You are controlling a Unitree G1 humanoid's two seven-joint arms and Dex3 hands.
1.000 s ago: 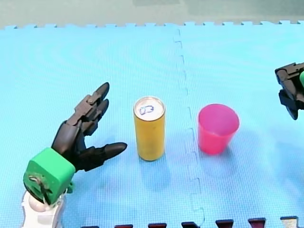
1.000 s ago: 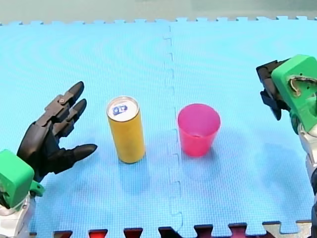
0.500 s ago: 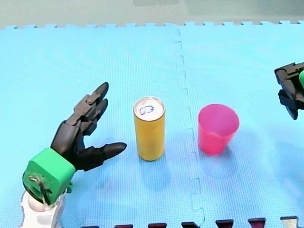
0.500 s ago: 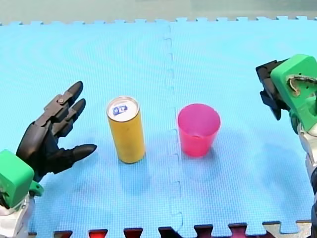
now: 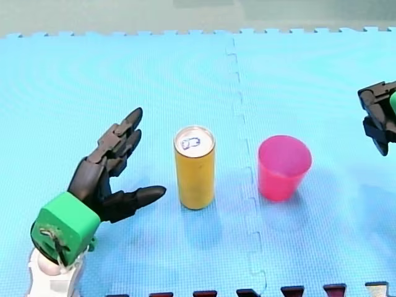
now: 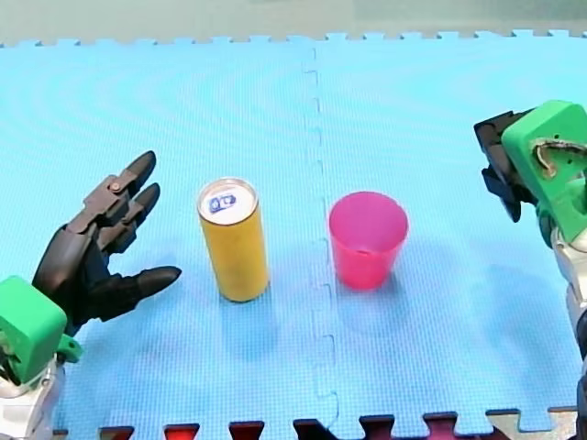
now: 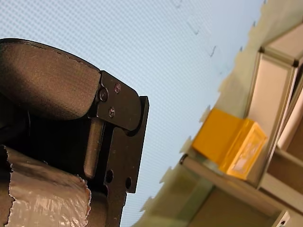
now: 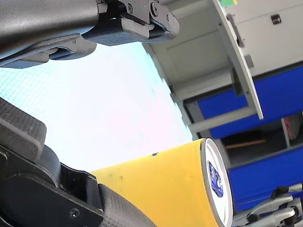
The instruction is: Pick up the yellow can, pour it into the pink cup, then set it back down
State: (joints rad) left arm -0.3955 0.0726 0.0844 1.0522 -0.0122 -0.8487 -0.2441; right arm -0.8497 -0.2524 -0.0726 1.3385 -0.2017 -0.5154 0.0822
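Blue foam mat (image 5: 124,80) covers the work surface. Left hand (image 5: 102,182) is lower left: empty, not curled, thumb tip near the can but clear of it. Right hand (image 6: 500,179) sits at the right edge, mid-height, well apart from both items; can't tell its grip state. Yellow can (image 5: 195,170) stands upright at centre, untouched. Pink cup (image 5: 283,170) stands upright to its right, not touching.

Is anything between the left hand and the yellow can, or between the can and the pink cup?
Nothing visible. Only bare mat lies between the left hand and the yellow can, and only a mat seam between can and pink cup. The right hand is beyond the cup, at the right edge.
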